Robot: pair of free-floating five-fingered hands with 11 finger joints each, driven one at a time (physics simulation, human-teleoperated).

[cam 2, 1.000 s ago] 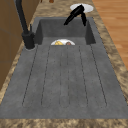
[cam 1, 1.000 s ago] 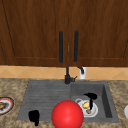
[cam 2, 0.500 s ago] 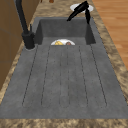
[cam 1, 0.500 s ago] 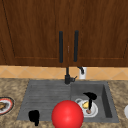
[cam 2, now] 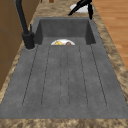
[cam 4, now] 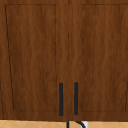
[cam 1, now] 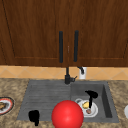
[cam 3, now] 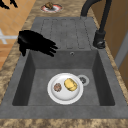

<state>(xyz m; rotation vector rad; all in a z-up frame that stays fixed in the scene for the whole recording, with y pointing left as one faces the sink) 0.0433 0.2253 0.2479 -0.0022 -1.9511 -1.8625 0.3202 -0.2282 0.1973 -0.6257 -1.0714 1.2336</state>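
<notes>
Front view, left to right: a plate with food [cam 1: 4,105] on the counter at far left, then the left hand [cam 1: 34,116] hanging low over the front edge of the drainboard [cam 1: 45,98], fingers pointing down — whether they are curled or straight cannot be told. A red ball [cam 1: 67,114] sits at the front centre, overlapping the sink's front edge. The faucet [cam 1: 67,77] stands behind the divide. Over the basin [cam 1: 106,100] the right hand [cam 1: 91,95] hovers beside the white plate [cam 1: 94,111], one finger pointing down at the yellow food [cam 1: 85,105]; whether it touches cannot be told from here. A brown piece [cam 1: 88,111] lies beside the yellow one.

Left side view looks along the drainboard ribs to the basin — only the far rim of the white plate [cam 2: 62,42] peeks over the edge, and a hand [cam 2: 83,5] is high at the far end, fingers spread.

Right side view gives the plate in full: white plate [cam 3: 65,88] on the basin floor by the drain [cam 3: 82,80], yellow food [cam 3: 70,84] and brown piece [cam 3: 57,87] apart on it. The right hand [cam 3: 35,43] is at the basin's left rim, fingers extended and relaxed, holding nothing, clearly off to the side of the plate and not touching it.

Upper view: two wooden cabinet doors [cam 4: 32,57] with dark handles [cam 4: 61,99].
</notes>
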